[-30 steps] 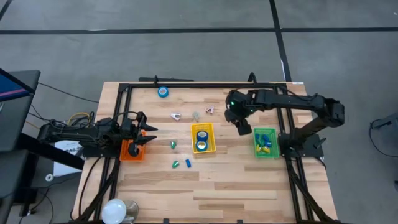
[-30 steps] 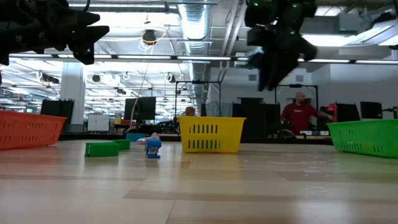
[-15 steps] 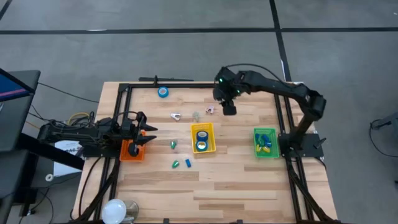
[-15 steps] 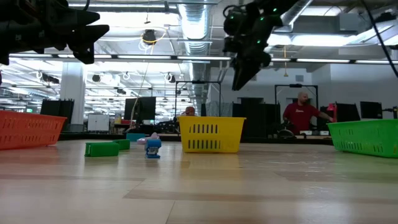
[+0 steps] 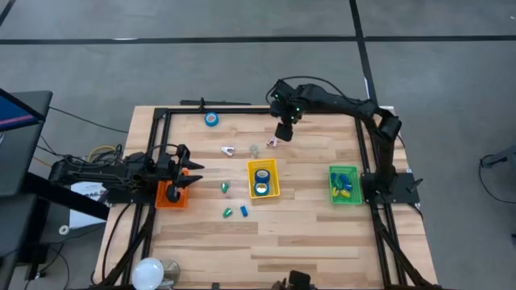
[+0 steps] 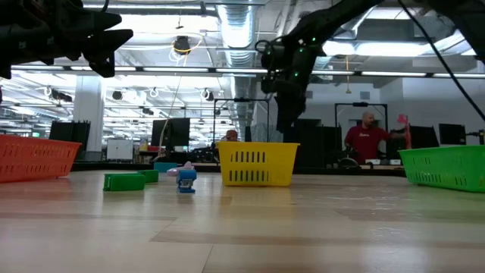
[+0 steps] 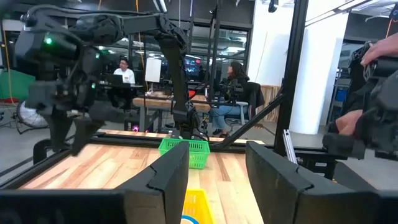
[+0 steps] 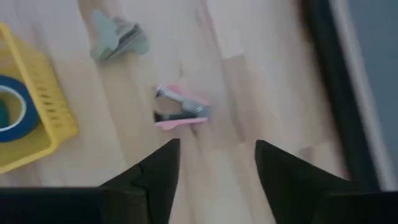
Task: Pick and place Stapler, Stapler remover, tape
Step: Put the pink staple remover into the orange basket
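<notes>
My right gripper (image 5: 281,133) hangs open, pointing down, over the far middle of the table. A pink staple remover (image 8: 180,109) lies flat on the wood just below and ahead of its fingers, untouched. A grey staple remover (image 8: 118,37) and a white one (image 5: 228,150) lie further left. One roll of blue tape (image 5: 211,119) lies near the far edge; more tape (image 8: 12,109) sits in the yellow basket (image 5: 251,179). Blue and yellow staplers lie in the green basket (image 5: 331,192). My left gripper (image 5: 190,172) waits open above the orange basket (image 5: 164,199).
Small green pieces (image 5: 225,187) (image 5: 228,213) and a blue one (image 5: 243,211) lie on the wood near the yellow basket. A black frame (image 5: 242,109) borders the table's far edge. People sit at desks in the room beyond. Bare wood fills the near half.
My right gripper has swung from beside the green basket toward the table's far edge and left, rolling about its own axis, and now hangs over the pink staple remover. Nothing on the table has moved.
</notes>
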{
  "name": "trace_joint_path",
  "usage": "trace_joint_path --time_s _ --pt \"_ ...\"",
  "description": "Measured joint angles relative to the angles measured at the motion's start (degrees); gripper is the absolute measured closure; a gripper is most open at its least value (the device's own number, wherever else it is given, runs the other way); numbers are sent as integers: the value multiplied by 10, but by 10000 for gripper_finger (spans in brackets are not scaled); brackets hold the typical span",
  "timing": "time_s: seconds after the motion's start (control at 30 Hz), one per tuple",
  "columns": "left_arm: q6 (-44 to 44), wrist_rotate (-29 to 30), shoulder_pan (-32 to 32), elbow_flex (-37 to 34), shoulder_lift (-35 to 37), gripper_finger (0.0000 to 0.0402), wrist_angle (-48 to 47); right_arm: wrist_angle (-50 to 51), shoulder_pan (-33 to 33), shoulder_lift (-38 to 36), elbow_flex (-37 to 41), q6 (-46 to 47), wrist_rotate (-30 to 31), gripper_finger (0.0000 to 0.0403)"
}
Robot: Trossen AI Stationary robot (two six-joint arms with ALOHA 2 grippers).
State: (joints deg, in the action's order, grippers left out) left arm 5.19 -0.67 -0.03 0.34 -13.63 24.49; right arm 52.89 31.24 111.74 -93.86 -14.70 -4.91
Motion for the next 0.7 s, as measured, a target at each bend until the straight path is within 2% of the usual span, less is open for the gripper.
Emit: trace_joint_path --time_s 0.17,0.3,0.7 --pt "0 0 0 0 0 252 0 5 0 26 0 32 -26 145" --pt "0 0 0 0 0 252 0 5 -1 40 -2 56 -28 117" --pt "0 0 0 0 0 252 0 -40 -13 39 -2 43 -41 88"
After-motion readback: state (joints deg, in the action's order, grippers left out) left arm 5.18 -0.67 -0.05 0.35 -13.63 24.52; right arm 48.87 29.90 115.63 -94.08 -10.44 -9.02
